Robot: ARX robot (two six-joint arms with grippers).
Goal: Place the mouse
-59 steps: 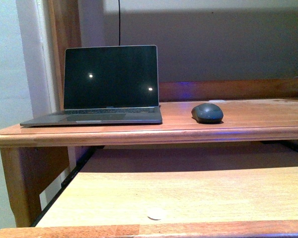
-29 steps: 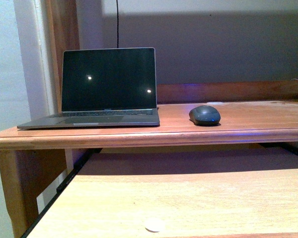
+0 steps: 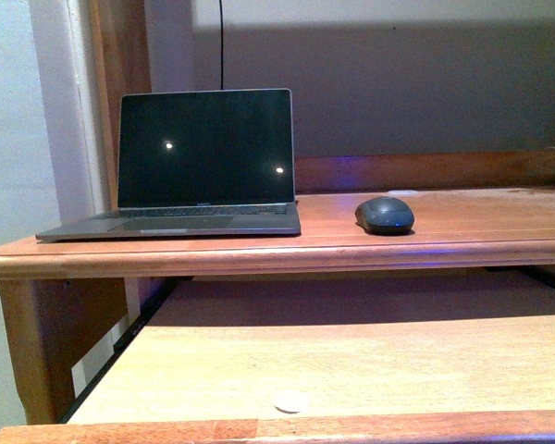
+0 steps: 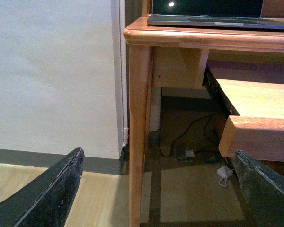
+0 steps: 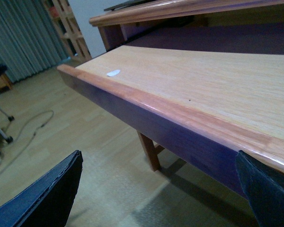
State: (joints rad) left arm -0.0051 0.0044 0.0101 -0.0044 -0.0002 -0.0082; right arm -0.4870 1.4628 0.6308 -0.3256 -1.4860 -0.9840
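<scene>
Left gripper (image 4: 157,152): jaws spread wide, nothing between them, held low beside the desk leg (image 4: 138,132) with the floor (image 4: 189,198) and loose cables (image 4: 184,142) beyond. Right gripper (image 5: 158,155): likewise released and empty, low in front of the near edge of the pull-out shelf (image 5: 189,90), floor below it. Neither arm shows in the front view, so both sit well apart from the task's thing. On the pull-out shelf only a small white disc (image 3: 289,400) lies near its front edge; the rest is bare pale wood. Above and farther back, the worktop (image 3: 481,227) carries an open laptop (image 3: 203,157) at the left, screen dark with two light reflections. The mouse (image 3: 385,214) rests flat on the worktop just right of the laptop, apart from it, set back from the near edge, upright on its base and not tilted. Judgement on progress: the mouse lies in the usual working spot beside the laptop, and both grippers are unloaded and away from it, which reads as the placing done and little left but to keep clear. The frames mark no target spot, though; if the mouse is meant for elsewhere, say the pull-out shelf, then the whole job of reach, grasp, carry and set-down remains. I cannot tell which from these views alone.
</scene>
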